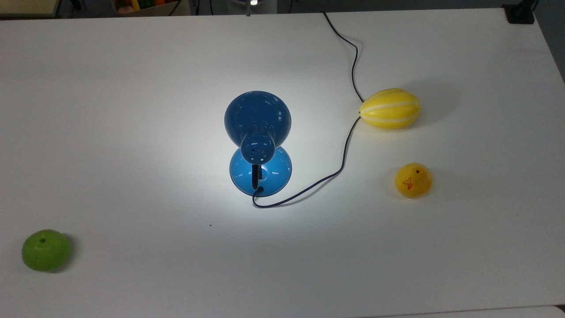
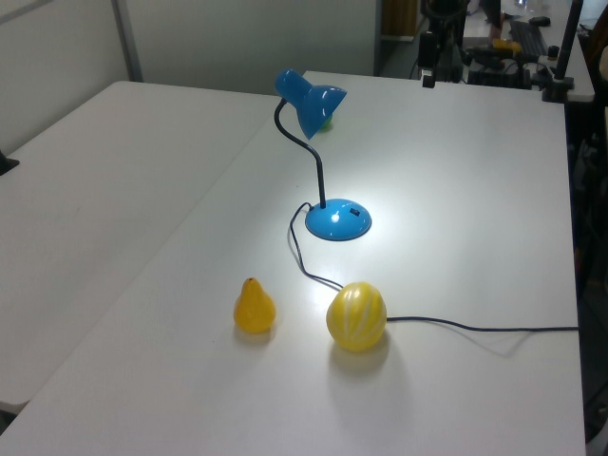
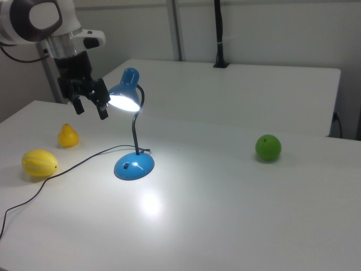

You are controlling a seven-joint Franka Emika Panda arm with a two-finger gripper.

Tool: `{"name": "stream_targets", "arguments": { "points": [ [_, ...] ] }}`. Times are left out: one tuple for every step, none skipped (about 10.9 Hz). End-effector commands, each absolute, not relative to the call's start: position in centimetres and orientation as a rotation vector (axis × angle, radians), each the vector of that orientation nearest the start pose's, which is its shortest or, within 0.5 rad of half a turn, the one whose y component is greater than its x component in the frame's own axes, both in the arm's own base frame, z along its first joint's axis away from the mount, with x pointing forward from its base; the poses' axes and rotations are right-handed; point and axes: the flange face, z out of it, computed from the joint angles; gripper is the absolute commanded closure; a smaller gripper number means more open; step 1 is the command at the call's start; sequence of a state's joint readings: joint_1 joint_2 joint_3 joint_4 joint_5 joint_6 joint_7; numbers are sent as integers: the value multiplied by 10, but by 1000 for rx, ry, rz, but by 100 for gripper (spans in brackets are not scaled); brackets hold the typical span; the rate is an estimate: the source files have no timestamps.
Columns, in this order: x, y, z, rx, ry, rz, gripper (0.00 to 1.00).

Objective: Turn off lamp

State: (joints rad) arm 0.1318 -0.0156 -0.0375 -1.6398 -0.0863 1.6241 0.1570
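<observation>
Near the middle of the white worktop (image 1: 132, 110) stands the glossy blue desk lamp with its round vented dome shade (image 1: 258, 118), and it is lit: a bright pool falls on the surface around its round blue base (image 3: 133, 166). The short black neck (image 3: 135, 129) curves the shade forward so the beam lands in front of the base, but the shade still covers part of the base from above. A small dark slot on that base (image 2: 352, 212) is, I judge, the switch. The thin dark cord (image 1: 348, 145) trails away past the yellow striped melon-shaped toy (image 1: 390, 108), slack enough that it should not tug the lamp.

My gripper (image 3: 90, 105) hangs in the air on the right view's left, level with the shade but well away from it, fingers spread and holding nothing. I read that as a ready pose before dropping to the base. The yellow pear-shaped toy (image 1: 413, 179) and the green apple-shaped toy (image 1: 46, 250) sit well apart from the lamp.
</observation>
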Motion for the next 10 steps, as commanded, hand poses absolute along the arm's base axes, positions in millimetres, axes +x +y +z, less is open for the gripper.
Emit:
{"name": "stream_targets", "arguments": {
  "points": [
    [550, 43, 608, -3209, 60, 5, 0],
    [550, 41, 608, -3213, 69, 2, 0],
    [550, 41, 609, -3212, 60, 5, 0],
    [551, 42, 607, -3211, 74, 4, 0],
    [550, 41, 608, -3210, 77, 7, 0],
    [549, 39, 609, -3210, 77, 8, 0],
    [549, 36, 612, -3209, 82, 1, 0],
    [549, 31, 612, -3208, 97, -4, 0],
    [550, 27, 612, -3206, 102, -5, 0],
    [550, 25, 613, -3206, 104, -10, 0]
  ]
}}
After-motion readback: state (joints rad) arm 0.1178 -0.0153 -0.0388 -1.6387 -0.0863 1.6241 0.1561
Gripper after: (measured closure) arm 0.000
